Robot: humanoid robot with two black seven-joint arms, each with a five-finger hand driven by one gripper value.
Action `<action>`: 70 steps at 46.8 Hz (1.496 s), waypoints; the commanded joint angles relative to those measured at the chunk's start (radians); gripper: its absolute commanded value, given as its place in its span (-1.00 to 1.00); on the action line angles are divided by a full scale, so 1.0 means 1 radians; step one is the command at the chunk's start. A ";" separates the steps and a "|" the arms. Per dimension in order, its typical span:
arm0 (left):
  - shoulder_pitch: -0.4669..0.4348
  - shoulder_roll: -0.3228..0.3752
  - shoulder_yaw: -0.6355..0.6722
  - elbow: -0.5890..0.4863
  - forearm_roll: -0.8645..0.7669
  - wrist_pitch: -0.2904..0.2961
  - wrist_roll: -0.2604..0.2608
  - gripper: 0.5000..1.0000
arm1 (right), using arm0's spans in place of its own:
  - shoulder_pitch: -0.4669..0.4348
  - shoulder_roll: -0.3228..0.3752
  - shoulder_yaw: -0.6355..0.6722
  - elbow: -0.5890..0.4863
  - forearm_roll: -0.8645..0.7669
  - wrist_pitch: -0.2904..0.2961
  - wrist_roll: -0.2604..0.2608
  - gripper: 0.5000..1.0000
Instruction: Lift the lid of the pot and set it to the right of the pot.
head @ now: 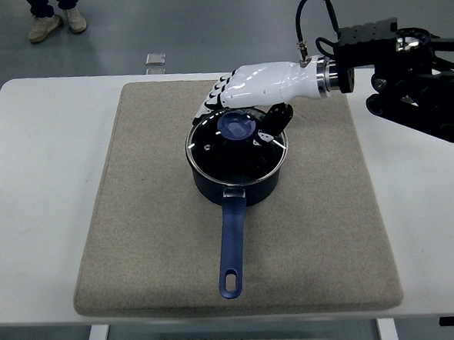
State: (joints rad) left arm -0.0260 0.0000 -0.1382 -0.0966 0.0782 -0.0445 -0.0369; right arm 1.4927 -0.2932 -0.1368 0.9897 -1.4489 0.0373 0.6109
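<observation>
Right hand [247, 95]: white shell, dark joints, reaching in from the 3 o'clock side on a black arm [414, 78] with a cable looped above the wrist. It hangs over the far rim of the pot, palm down. Fingers [213, 97] are loosely curved and pointing toward 9 o'clock, just past the knob; the thumb [276, 121] drops at the knob's 3 o'clock side. The hand is partly open around the knob and grips nothing; whether any finger touches the lid cannot be told.

Knob [236, 124]: blue, round, at the centre of the lid, just under the hand.

Lid [235, 145]: glass with a metal rim, seated flat on the pot.

Pot [235, 183]: dark blue saucepan, near the middle of the mat and a little toward 12 o'clock.

Handle [230, 247]: blue, long, running from the pot straight toward 6 o'clock, with a hanging hole at its end.

Mat [138, 222]: grey-beige fabric, rectangular, covering most of the table's middle; bare at the pot's 3 o'clock side.

Table [35, 189]: white, rounded corners.

Small clear item [155, 59]: on the floor beyond the table, at 12 o'clock; too small to identify.

Person's shoes [56, 25]: light-coloured pair at the 11 o'clock corner of the floor.
</observation>
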 commanded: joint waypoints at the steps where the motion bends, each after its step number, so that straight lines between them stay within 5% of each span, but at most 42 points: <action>1: 0.000 0.000 0.000 0.000 0.000 0.000 0.000 1.00 | -0.003 0.000 0.000 -0.002 -0.002 0.000 0.000 0.54; 70: 0.000 0.000 0.000 0.000 0.000 0.000 0.000 1.00 | -0.037 0.031 -0.012 -0.054 -0.013 -0.036 0.000 0.48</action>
State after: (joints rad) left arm -0.0260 0.0000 -0.1381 -0.0966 0.0782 -0.0445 -0.0367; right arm 1.4558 -0.2624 -0.1452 0.9356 -1.4618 0.0015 0.6109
